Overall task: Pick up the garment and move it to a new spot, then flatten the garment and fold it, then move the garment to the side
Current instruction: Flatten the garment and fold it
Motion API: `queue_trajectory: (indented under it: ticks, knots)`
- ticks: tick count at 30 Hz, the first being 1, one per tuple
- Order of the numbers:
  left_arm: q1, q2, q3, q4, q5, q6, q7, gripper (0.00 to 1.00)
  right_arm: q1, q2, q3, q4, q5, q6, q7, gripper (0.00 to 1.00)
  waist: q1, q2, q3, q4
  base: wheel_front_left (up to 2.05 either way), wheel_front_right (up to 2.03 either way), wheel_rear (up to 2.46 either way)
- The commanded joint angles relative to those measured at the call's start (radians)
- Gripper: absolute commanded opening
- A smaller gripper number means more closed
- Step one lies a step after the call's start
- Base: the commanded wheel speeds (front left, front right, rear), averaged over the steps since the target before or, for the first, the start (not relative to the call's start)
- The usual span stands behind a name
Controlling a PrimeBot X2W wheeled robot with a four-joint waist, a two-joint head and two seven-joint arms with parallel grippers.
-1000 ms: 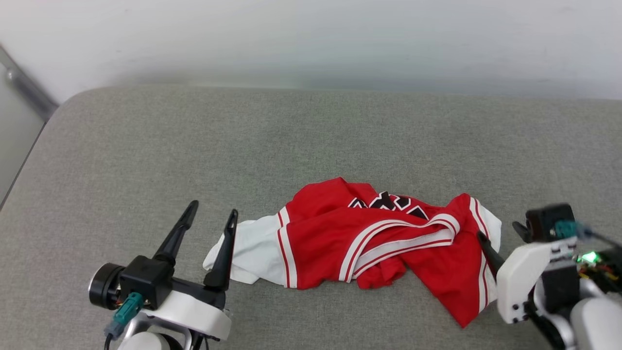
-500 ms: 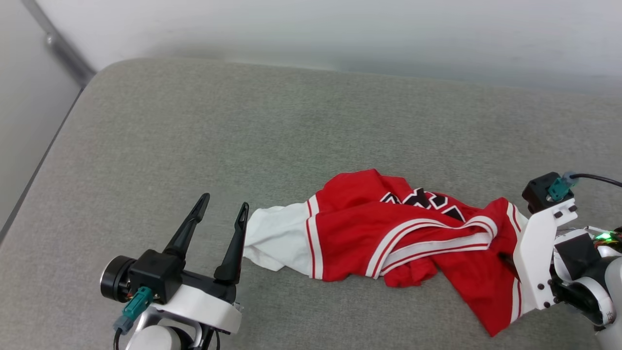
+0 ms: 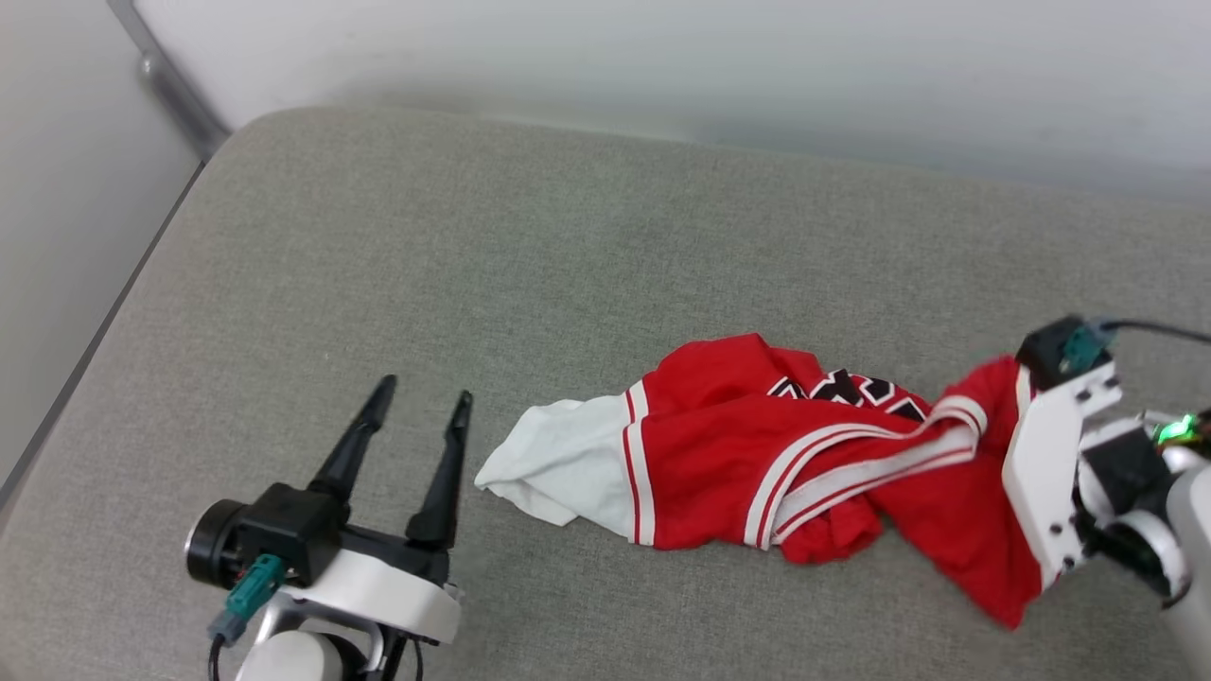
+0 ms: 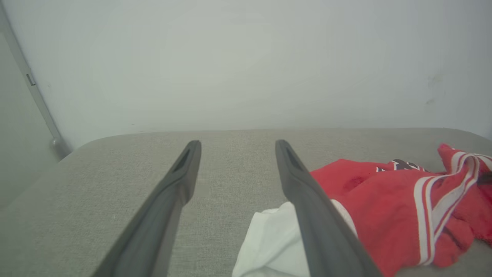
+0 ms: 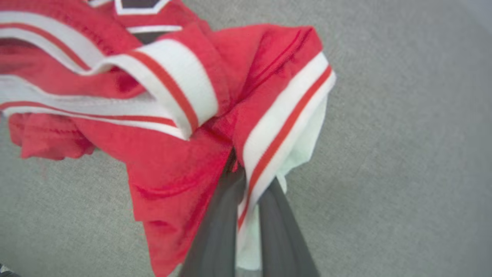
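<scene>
The garment [image 3: 719, 454], a red jersey with white sleeves, striped trim and black lettering, lies crumpled on the grey padded surface [image 3: 492, 246]. My right gripper [image 5: 237, 169] is shut on its right end, pinching red cloth and the striped sleeve edge [image 5: 280, 130] between the fingers. In the head view the white wrist housing [image 3: 1045, 482] covers those fingers, and the gripped end rises slightly off the surface. My left gripper [image 3: 425, 390] stands open just left of the white sleeve [image 3: 558, 463], apart from it. In the left wrist view the left gripper [image 4: 237, 144] holds nothing and the garment [image 4: 384, 200] lies to its right.
The padded surface ends at a rounded left edge [image 3: 142, 274] with a pale wall panel beyond. A white wall [image 3: 662, 57] backs it, with a grey metal rail [image 3: 170, 85] at the far left. Bare padding stretches behind and left of the garment.
The head camera has turned. My right gripper has shut on the garment's right end and raised it a little. The left gripper stays open beside the white sleeve.
</scene>
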Motion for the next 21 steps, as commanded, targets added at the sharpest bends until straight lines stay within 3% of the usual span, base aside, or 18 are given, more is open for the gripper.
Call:
queue_trajectory:
  ticks: [1,7,11,16,21]
  knots:
    - [0.012,-0.001,0.011,-0.001,-0.003,-0.003,-0.002,1.0,-0.034,-0.011,-0.008,0.003,-0.006,0.0,-0.022,0.0,-0.0001,0.0,-0.012,-0.007,0.0,0.0,0.0]
    - [0.029,0.001,0.032,-0.008,0.003,-0.007,-0.003,1.0,-0.116,-0.053,-0.009,-0.012,-0.045,0.0,-0.158,0.0,-0.0001,0.0,-0.048,-0.028,0.0,0.0,0.0]
    - [0.045,-0.009,0.038,-0.006,-0.015,-0.007,-0.003,1.0,-0.069,-0.062,-0.031,-0.063,-0.031,0.0,-0.259,0.0,-0.0001,0.0,-0.066,-0.04,0.0,0.0,0.0]
    - [0.086,-0.01,0.057,-0.015,-0.022,-0.008,-0.003,1.0,0.192,-0.092,-0.104,-0.247,-0.086,0.0,-0.438,0.0,-0.0001,0.0,-0.073,-0.078,0.0,0.0,0.0]
    - [0.095,-0.007,0.076,-0.024,-0.021,-0.009,-0.003,1.0,0.418,-0.064,-0.146,-0.298,-0.146,-0.001,-0.585,0.0,-0.0001,0.0,-0.062,-0.117,0.0,0.0,0.0]
